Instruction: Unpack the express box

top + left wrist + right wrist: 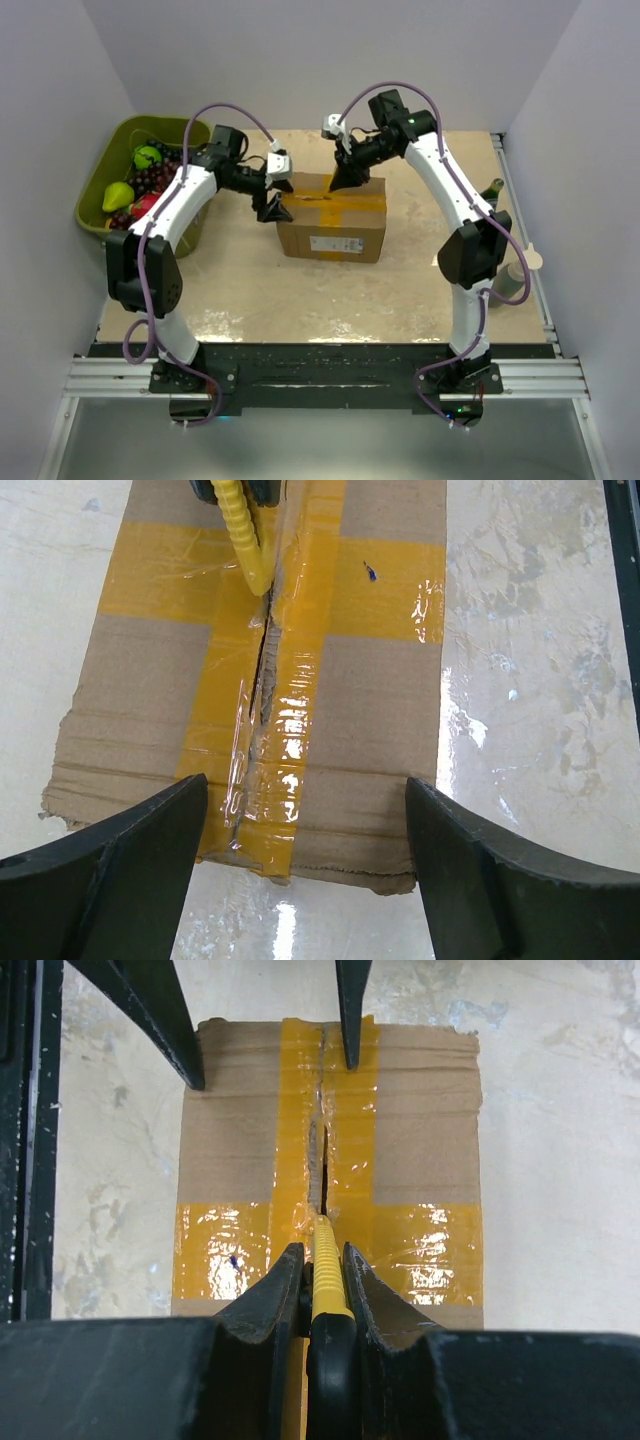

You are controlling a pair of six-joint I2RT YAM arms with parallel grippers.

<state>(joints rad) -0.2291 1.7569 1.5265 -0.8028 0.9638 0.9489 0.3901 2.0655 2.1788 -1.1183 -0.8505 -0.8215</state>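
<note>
**Cutter at the seam as box sits mid-table**

From my remote station, the express box (335,215) stands near the middle of a cream, mottled table (300,290) whose glossy surface throws back patches of light. Pale grey-lilac walls (330,60) close the table in on three sides, and a black rail (320,352) runs along the near edge above the arm bases.

The right gripper (322,1252) is clamped on a yellow cutter (327,1280), its tip at the centre seam where two bands of yellow tape (290,730) cross. The tape along that seam is split and wrinkled, and a dark slit (265,670) shows between the flaps. The left gripper (305,790) is spread wide and holds nothing. It hangs over the opposite end of the box. In the right wrist view one of its fingers (350,1020) points down at the tape beside the seam. I cannot tell whether it touches.

A white label (335,243) faces me on the box's near side. An olive-green bin (105,215) of fruit sits at the far left corner, well apart from the box. Two bottles, a dark bottle (492,190) and a paler one (512,280), stand along the right edge.
</note>
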